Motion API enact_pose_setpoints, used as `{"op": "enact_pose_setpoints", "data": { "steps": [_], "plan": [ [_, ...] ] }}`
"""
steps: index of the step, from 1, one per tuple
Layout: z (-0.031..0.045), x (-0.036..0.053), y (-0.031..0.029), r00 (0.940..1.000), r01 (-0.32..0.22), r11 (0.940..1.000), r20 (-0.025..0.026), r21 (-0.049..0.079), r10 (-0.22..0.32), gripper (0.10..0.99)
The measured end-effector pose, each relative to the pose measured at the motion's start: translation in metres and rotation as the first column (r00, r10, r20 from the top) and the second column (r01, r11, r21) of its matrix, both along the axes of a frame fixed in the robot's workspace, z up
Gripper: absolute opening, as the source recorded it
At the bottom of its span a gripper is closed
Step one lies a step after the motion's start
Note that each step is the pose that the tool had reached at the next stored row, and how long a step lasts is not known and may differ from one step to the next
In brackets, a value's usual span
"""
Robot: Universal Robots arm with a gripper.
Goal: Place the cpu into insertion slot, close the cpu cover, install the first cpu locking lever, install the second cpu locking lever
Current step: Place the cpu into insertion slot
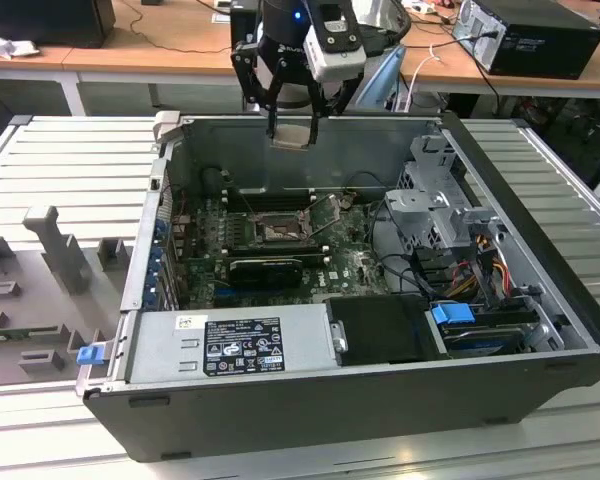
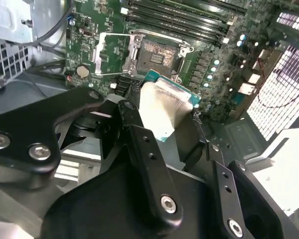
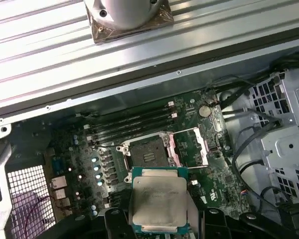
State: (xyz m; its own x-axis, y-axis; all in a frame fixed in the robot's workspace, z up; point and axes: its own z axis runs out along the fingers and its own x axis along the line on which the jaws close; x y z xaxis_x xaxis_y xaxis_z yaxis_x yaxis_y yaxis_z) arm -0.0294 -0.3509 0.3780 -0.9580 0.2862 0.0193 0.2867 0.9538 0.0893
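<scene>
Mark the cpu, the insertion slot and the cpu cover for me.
silver-grey square cpu (image 3: 159,201), first wrist view, middle of its metal top.
black-framed square insertion slot (image 3: 145,155), first wrist view, centre of the pin field.
silvery metal cpu cover (image 3: 173,149), first wrist view, frame bar beside the slot.

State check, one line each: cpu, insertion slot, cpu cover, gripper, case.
cpu, held in the air by the gripper, not seated.
insertion slot, empty, pin field exposed.
cpu cover, swung open beside the slot.
gripper, shut on the cpu, above the case.
computer case, lying flat, side open.
</scene>
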Motion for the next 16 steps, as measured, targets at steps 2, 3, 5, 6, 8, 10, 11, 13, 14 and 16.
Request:
{"op": "enact_pose_setpoints", "data": {
  "steps": [2, 3, 5, 6, 8, 10, 11, 13, 14, 16],
  "plan": [
    [-0.0002, 0.0, 0.0, 0.9996, 0.029, 0.9996, 0.0001, 0.0, -0.029, 0.522],
    [-0.0004, 0.0, 0.0, 0.9973, 0.074, 0.9973, 0.0, 0.0, -0.074, 0.522],
    [-0.0006, 0.0, 0.0, 0.9927, 0.12, 0.9927, 0.0, 0.0, -0.12, 0.522],
    [-0.0006, 0.0, 0.0, 0.9912, 0.132, 0.9912, 0.0, 0.0, -0.132, 0.522],
    [-0.0007, 0.0, 0.0, 0.9874, 0.158, 0.9874, 0.0, 0.0, -0.158, 0.522],
    [-0.0007, 0.0, 0.0, 0.9845, 0.175, 0.9845, 0.0, 0.0, -0.175, 0.522],
    [-0.0008, 0.0, 0.0, 0.9826, 0.186, 0.9826, 0.0, 0.0, -0.186, 0.522],
    [-0.0008, 0.0, 0.0, 0.9768, 0.214, 0.9768, 0.0001, 0.0, -0.214, 0.522],
    [-0.0008, 0.0, 0.0, 0.9737, 0.228, 0.9737, 0.0, 0.0, -0.228, 0.522],
    [-0.0009, 0.0, 0.0001, 0.9695, 0.245, 0.9695, 0.0, 0.0, -0.245, 0.522]
  ]
}}
